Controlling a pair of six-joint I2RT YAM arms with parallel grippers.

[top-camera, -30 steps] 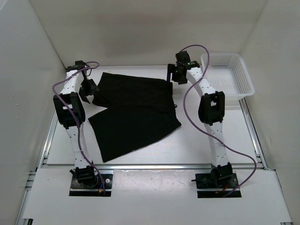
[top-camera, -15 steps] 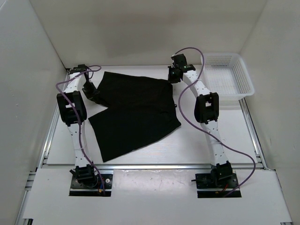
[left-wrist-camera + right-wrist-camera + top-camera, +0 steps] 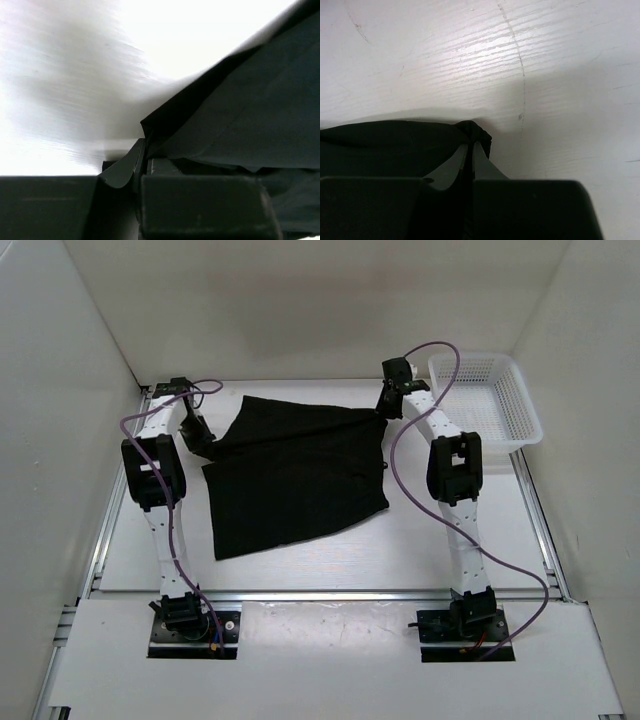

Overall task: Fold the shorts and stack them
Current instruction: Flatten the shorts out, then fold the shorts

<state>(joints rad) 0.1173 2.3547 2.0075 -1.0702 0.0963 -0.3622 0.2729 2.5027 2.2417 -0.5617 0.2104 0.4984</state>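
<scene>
As left gripper (image 3: 144, 148), right gripper (image 3: 470, 145) pinch shorts (image 3: 295, 475)

A white mesh basket (image 3: 525, 400) sat at the far right corner of the white table (image 3: 300, 572), empty. White panels (image 3: 300, 300) stood along the table's left, far and right sides. A metal rail (image 3: 330, 594) ran along the table's near edge.

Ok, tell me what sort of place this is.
Probably a lab robot test cell: plain white walls box in the table, two arms are bolted at its near edge, and black shorts lie there.
</scene>
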